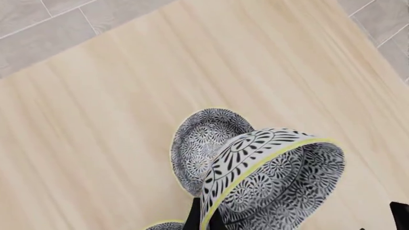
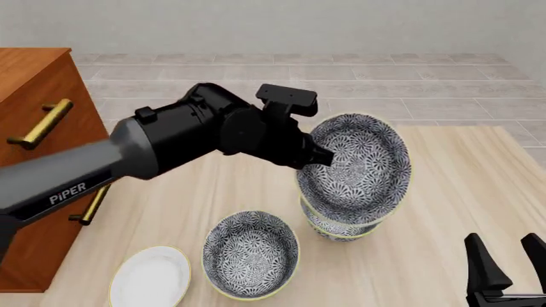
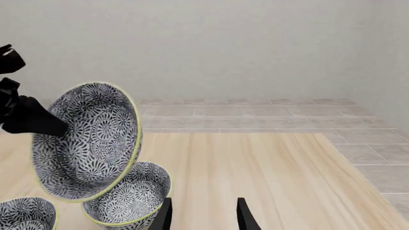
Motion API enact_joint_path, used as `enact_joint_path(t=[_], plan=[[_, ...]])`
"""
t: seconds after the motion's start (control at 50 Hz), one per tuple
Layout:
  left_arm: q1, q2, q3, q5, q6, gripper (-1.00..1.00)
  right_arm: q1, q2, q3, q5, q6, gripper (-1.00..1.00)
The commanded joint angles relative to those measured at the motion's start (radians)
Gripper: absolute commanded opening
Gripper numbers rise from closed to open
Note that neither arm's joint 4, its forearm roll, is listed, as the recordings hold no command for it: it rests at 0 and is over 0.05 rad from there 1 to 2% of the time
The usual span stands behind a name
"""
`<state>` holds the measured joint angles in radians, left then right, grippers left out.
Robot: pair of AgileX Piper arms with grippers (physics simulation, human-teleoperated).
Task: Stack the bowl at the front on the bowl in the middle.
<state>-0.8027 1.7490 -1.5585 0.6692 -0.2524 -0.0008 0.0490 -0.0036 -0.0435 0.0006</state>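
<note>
front bowl (image 2: 358, 167) tilted steeply, opening facing camera; above middle bowl (image 2: 341, 227)

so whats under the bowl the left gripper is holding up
Another patterned bowl stands on the table right below the tilted held bowl, which is clamped at its rim by the left gripper. In the front view the held bowl covers most of it, so whether they touch is unclear.

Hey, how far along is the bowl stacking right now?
Done: the left gripper has gripped one bowl by its rim and lifted it, tilted, over the bowl in the middle. In hand: positioning it above that bowl. Left: lowering, levelling and releasing it. A third bowl and the white plate sit untouched; the right gripper idles open.
</note>
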Motion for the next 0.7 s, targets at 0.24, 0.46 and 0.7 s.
enact_joint_path(t=[0.24, 0.46, 0.7], plan=[[-0.012, 0.042, -0.002, -0.041, 0.004, -1.0, 0.0, -0.001, 0.0, 0.0, 0.0, 1.0], [-0.006, 0.074, 0.02, -0.072, 0.005, -1.0, 0.0, 0.0, 0.0, 0.0, 0.0, 1.0], [0.007, 0.087, 0.03, -0.087, 0.022, -1.0, 0.0, 0.0, 0.0, 0.0, 0.0, 1.0]])
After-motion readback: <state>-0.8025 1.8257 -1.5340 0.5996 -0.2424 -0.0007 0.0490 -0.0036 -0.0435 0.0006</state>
